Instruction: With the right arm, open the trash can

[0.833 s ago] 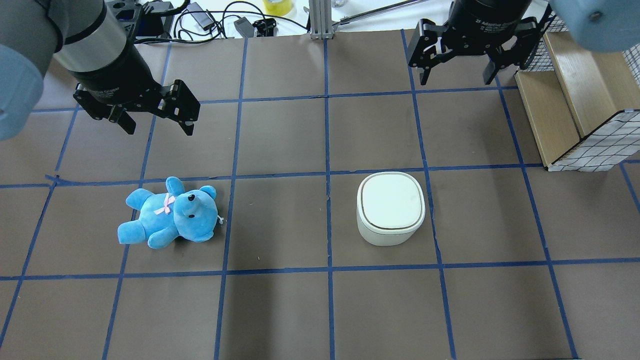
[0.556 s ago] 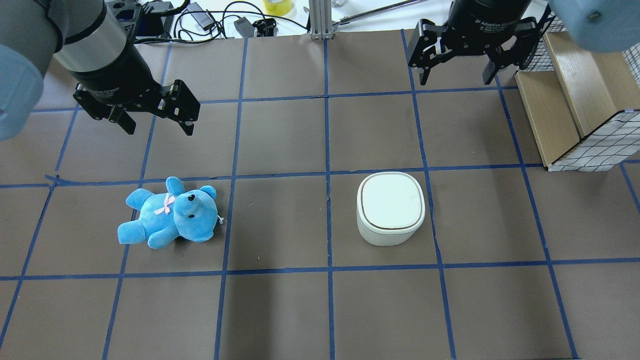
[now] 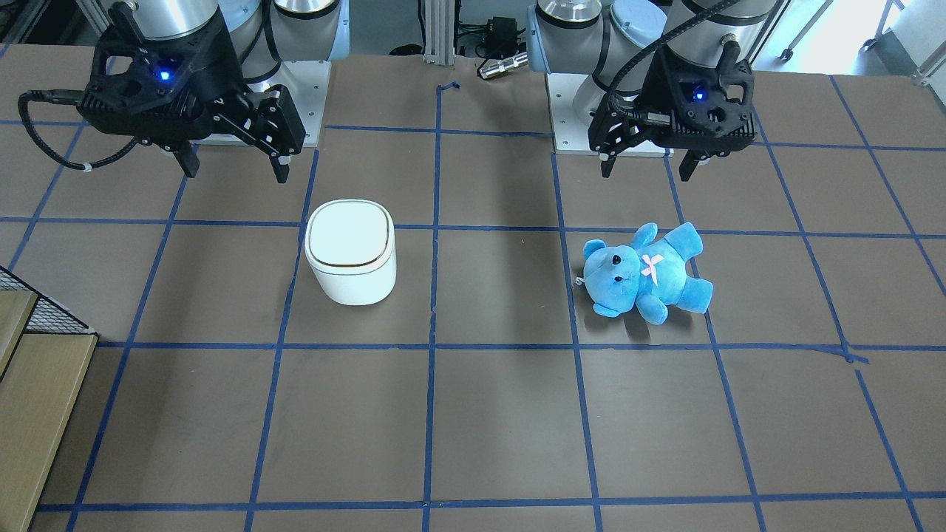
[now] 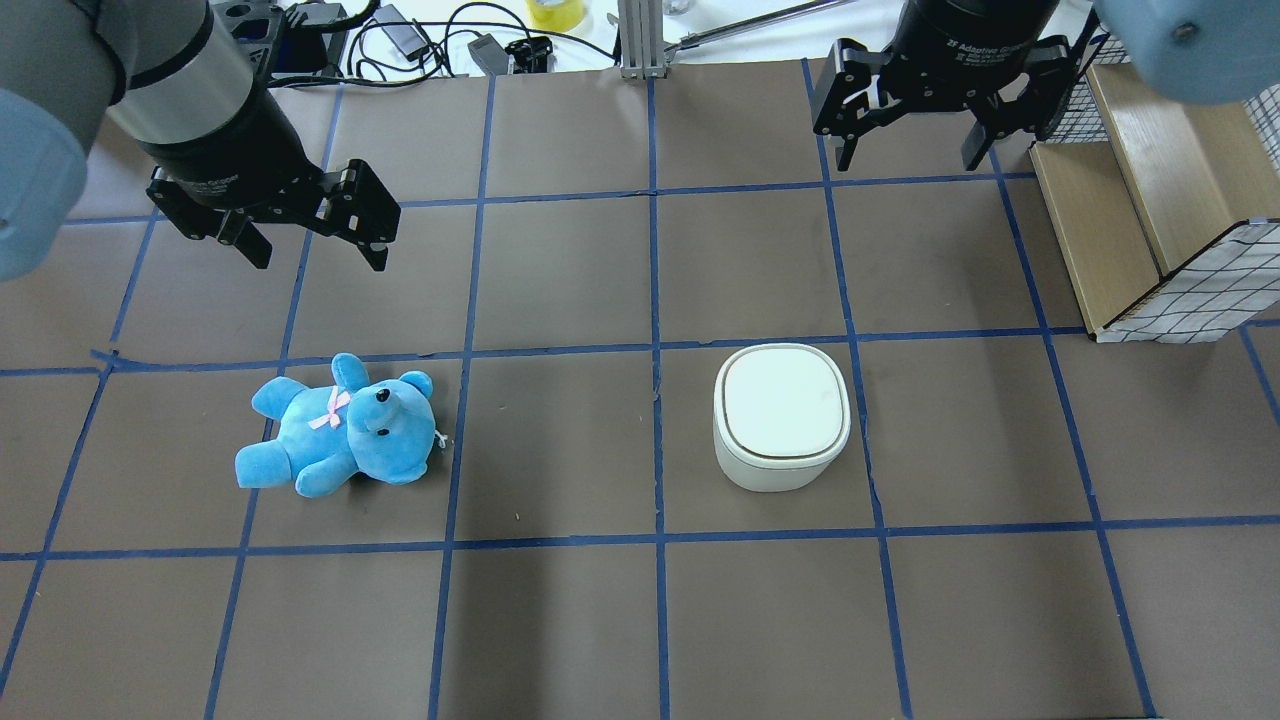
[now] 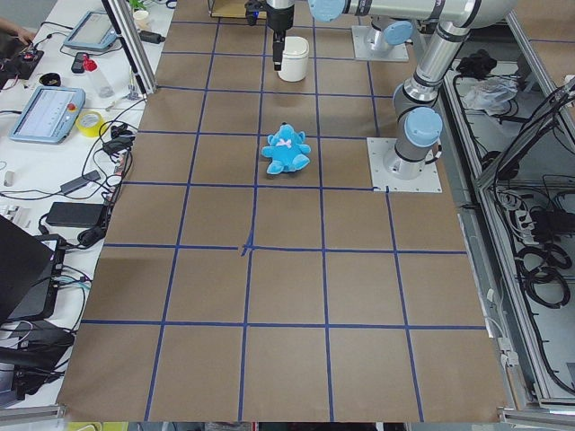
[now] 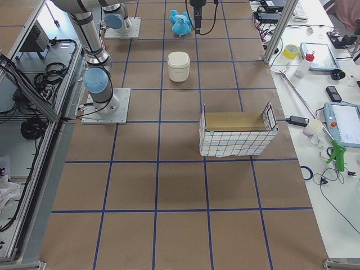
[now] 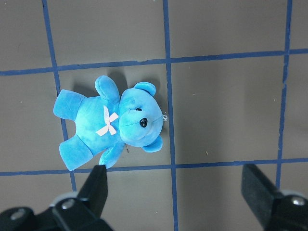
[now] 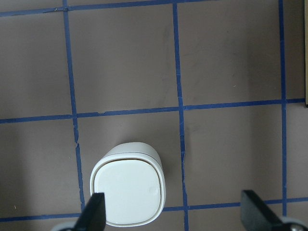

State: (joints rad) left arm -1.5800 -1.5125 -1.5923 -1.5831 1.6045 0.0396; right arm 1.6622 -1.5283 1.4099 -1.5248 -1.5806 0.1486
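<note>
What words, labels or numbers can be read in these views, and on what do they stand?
"2F Adaptive": white print on the black body of the right pincer, overhead view; the rest of that line is too blurred to read.
Left pincer: a similar white line of print, too blurred to read.
Trash can and teddy bear: no text shows.
Tablet on the side bench: screen too small to read.

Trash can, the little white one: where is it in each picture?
Front-facing: trash can left of middle.
Overhead: trash can right of middle.
Exterior left: trash can at the top, far end.
Exterior right: trash can upper middle.
Left wrist: not in it.
Right wrist: trash can bottom left.
Landmark: the teddy, seen in every view but the right wrist's.
</note>
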